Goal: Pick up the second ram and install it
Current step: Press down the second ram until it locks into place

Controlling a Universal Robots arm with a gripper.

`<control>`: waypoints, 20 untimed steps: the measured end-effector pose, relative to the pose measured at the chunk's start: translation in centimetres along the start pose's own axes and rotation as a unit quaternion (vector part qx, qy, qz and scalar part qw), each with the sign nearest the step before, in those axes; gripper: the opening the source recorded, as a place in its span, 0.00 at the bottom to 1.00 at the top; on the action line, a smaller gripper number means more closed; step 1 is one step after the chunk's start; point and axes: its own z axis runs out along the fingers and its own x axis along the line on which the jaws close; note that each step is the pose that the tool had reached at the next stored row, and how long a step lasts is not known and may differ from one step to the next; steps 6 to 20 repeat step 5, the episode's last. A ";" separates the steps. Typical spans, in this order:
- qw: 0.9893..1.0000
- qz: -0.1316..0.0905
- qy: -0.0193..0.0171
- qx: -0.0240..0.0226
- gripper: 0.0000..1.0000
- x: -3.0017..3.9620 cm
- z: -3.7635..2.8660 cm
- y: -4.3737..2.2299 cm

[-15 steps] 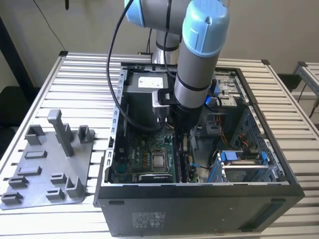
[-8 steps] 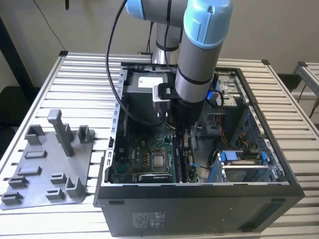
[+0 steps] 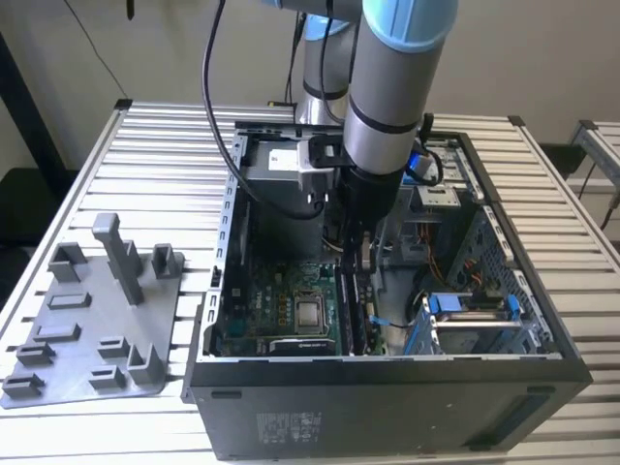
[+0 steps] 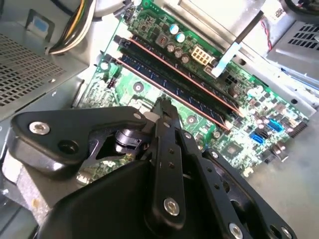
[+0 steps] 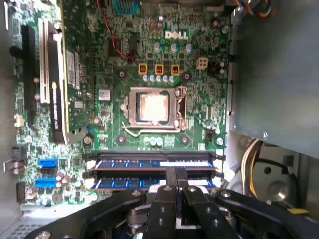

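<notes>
claw (image 5: 175, 185): fingers together, pressing second ram (image 5: 149, 183) directly beneath | ram: light, stiff, fragile; handle by top edge | motherboard (image 5: 149, 59) beyond

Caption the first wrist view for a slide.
End effector poised over two RAM sticks seated in motherboard slots, below the CPU socket.

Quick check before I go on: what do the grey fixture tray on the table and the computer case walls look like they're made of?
The grey fixture tray looks like matte moulded or printed plastic: uniform dull grey, with blocky pegs and slots. The computer case looks like sheet metal: dark painted outside, bare grey inside with thin folded edges and perforations. The table under them appears to be ribbed aluminium slats with a pale sheen.
</notes>
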 end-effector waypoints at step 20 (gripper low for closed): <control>1.000 0.000 0.000 0.000 0.11 0.00 0.00 0.00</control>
